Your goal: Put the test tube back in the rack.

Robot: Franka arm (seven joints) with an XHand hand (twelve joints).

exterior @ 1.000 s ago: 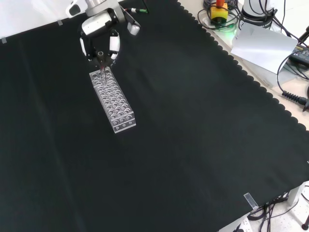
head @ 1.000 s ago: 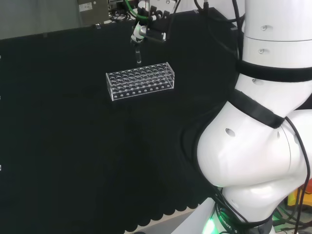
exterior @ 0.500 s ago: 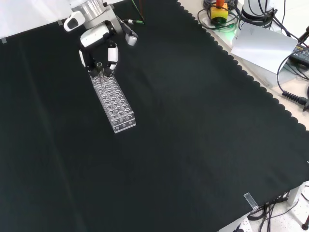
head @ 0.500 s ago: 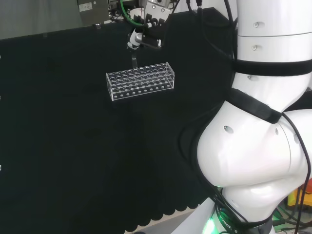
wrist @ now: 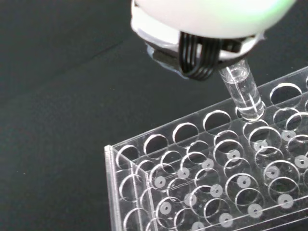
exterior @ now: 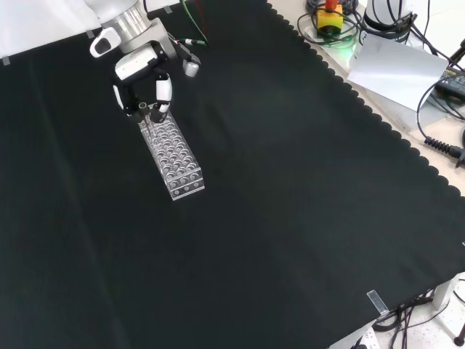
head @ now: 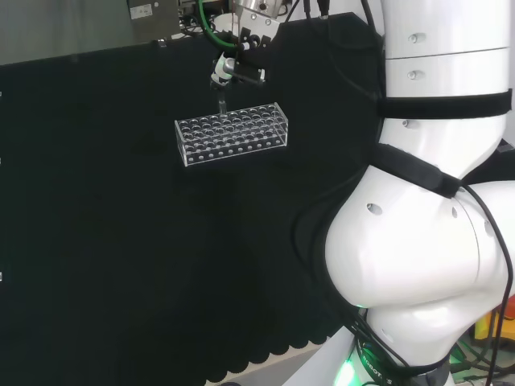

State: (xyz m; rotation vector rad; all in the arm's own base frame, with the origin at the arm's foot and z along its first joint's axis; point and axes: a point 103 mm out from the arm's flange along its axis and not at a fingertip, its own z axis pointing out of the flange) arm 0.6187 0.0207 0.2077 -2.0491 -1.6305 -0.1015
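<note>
Wrist view puts our tube (wrist: 243,91) at a hole in the rack's (wrist: 211,178) outer row, its base at the rim, its long axis slightly tilted. Our hand (exterior: 142,76) pinches its top, over the middle of the rack's long side.

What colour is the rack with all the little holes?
The rack is see-through, clear plastic with no colour; the black cloth shows through it. The wrist view shows it best.
</note>
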